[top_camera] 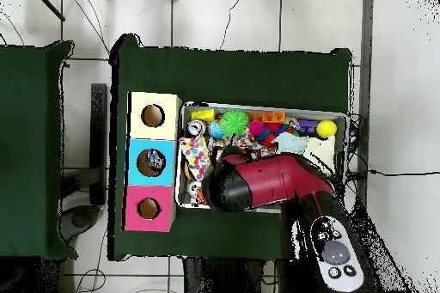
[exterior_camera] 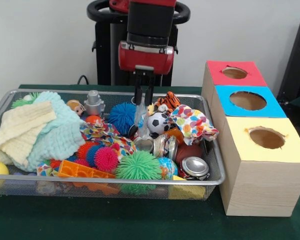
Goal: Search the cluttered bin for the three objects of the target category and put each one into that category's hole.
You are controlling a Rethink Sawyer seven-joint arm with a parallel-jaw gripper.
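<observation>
The bin (exterior_camera: pixel 212 150) is bright silver wire mesh, metallic and open-weave. A can (exterior_camera: pixel 194 167) in it shows a shiny aluminium top. The cloths (exterior_camera: pixel 37 130) look soft and waffle-textured. The spiky balls (exterior_camera: pixel 138 167) seem matt rubber. The box (exterior_camera: pixel 262 185) has pale wood-grain sides and matt coloured tops, possibly paper. The table (exterior_camera: pixel 115 220) wears dull green cloth.

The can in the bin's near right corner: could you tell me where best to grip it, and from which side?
Probably from straight above, fingers across the can's round sides just under its silver top, which faces up. The bin's wire wall and a blue speckled ball crowd it sideways.
</observation>
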